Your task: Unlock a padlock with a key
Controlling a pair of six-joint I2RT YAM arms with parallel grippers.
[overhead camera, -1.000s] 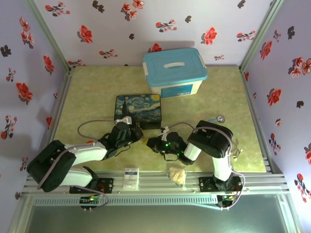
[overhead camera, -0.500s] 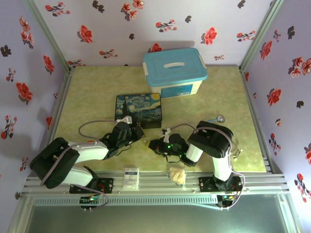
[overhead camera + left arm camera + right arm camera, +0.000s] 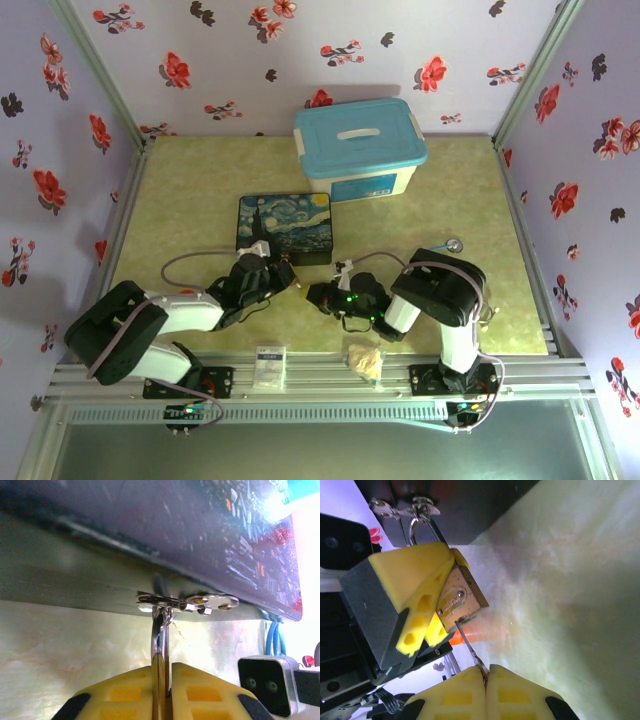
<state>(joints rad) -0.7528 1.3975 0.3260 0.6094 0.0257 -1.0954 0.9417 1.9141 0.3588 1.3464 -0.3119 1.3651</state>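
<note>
The brass padlock (image 3: 460, 600) hangs by its silver shackle (image 3: 417, 530) from the hasp (image 3: 187, 601) on the front of the dark blue painted tin (image 3: 285, 225). My left gripper (image 3: 162, 667) is shut on the padlock, seen edge-on in the left wrist view; its yellow fingers (image 3: 420, 580) clamp the body's flat sides. My right gripper (image 3: 485, 670) is shut on the thin dark key (image 3: 469, 649), whose tip touches the keyhole end of the padlock's underside. From above, the left gripper (image 3: 283, 272) and right gripper (image 3: 318, 294) meet just in front of the tin.
A blue-lidded plastic box (image 3: 360, 148) stands behind the tin. A beige lumpy wad (image 3: 365, 360) and a white card (image 3: 270, 366) lie on the front rail. An orange cylinder (image 3: 457, 639) lies near the padlock. A small round metal piece (image 3: 454, 244) sits at right.
Almost nothing differs. Both arms have shifted only slightly, and both grippers stay closed on the padlock and the key in front of the tin.
</note>
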